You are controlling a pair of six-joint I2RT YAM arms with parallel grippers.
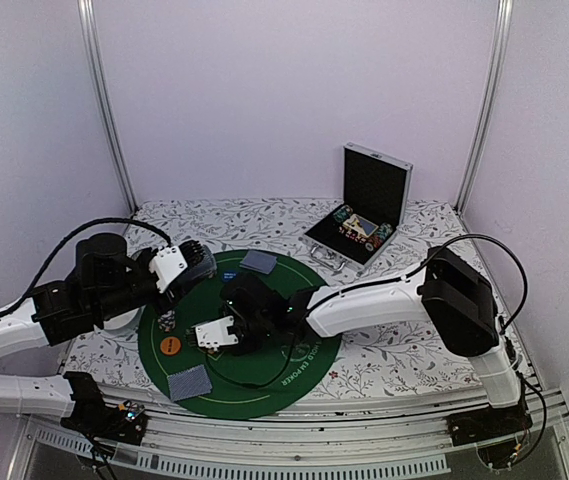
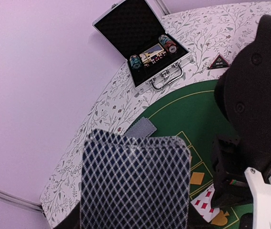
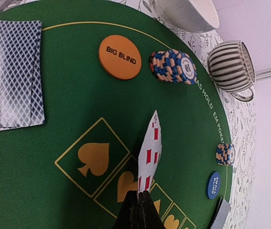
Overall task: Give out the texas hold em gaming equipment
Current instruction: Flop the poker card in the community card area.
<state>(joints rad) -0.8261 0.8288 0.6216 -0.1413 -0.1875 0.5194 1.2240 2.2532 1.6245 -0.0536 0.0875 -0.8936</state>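
At the near edge of the round green felt mat (image 1: 294, 375) lies a small pile of blue-lattice-backed playing cards (image 1: 190, 382). Mid-mat, the right pincer (image 3: 139, 196) is pressed together on a red diamonds card (image 3: 149, 148), which is tilted up off the felt. Beyond it, the left pincer (image 1: 196, 265) pinches a deck of matching cards (image 2: 135, 183). Farthest back, an open silver case (image 1: 362, 225) stands on the floral table (image 1: 414, 350).

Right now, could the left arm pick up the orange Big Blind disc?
Probably not: the left gripper is full, holding the deck of cards. The orange disc lies near it, uncovered.
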